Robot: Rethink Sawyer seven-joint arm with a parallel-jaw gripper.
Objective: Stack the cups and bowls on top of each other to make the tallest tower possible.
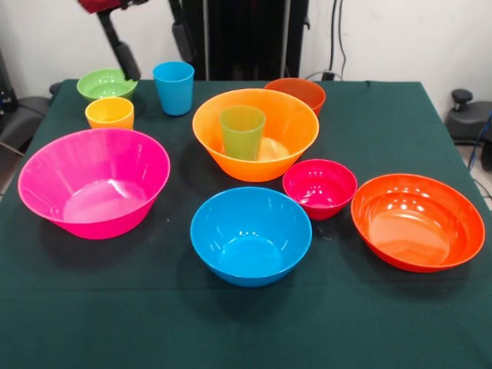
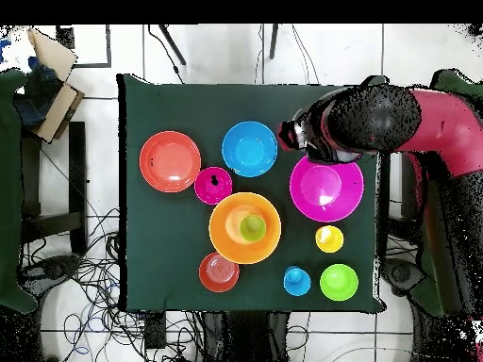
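bowls (image 1: 250, 234): glossy smooth plastic | cups (image 1: 174, 87): smooth plastic | table cover (image 1: 231, 330): matt dark-green cloth

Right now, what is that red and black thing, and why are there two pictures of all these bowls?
That is a robot arm, a machine that can pick things up. One picture is taken from across the table, the other from straight above it. On the green cloth sit seven bowls: a big pink bowl, a big orange bowl, a blue bowl, a wide red-orange bowl, and small ones in magenta, orange-red and green. A green cup stands inside the big orange bowl. A blue cup and a yellow cup stand on the cloth. The arm isn't holding anything.
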